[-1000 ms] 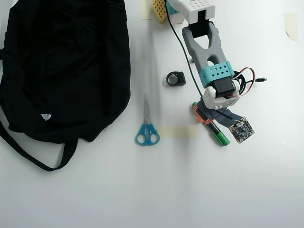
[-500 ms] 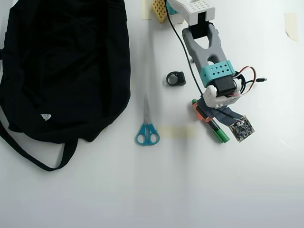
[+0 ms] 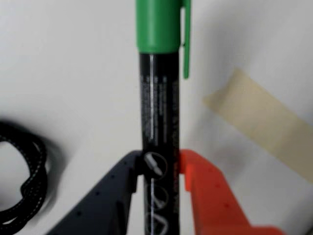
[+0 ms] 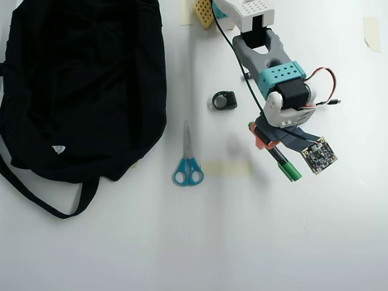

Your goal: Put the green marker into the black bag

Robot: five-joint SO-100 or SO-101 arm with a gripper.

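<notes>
Half the green marker (image 3: 159, 122) hidden by gripper (image 3: 160, 169)

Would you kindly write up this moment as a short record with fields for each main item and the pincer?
green marker: black barrel clamped between the two fingers, green cap pointing away from the arm
pincer: shut on the marker, one dark finger, one orange
black bag: at the left of the overhead view, apart from the arm
scissors: blue handles, between bag and arm
tape strip: on the table beside the scissors
</notes>
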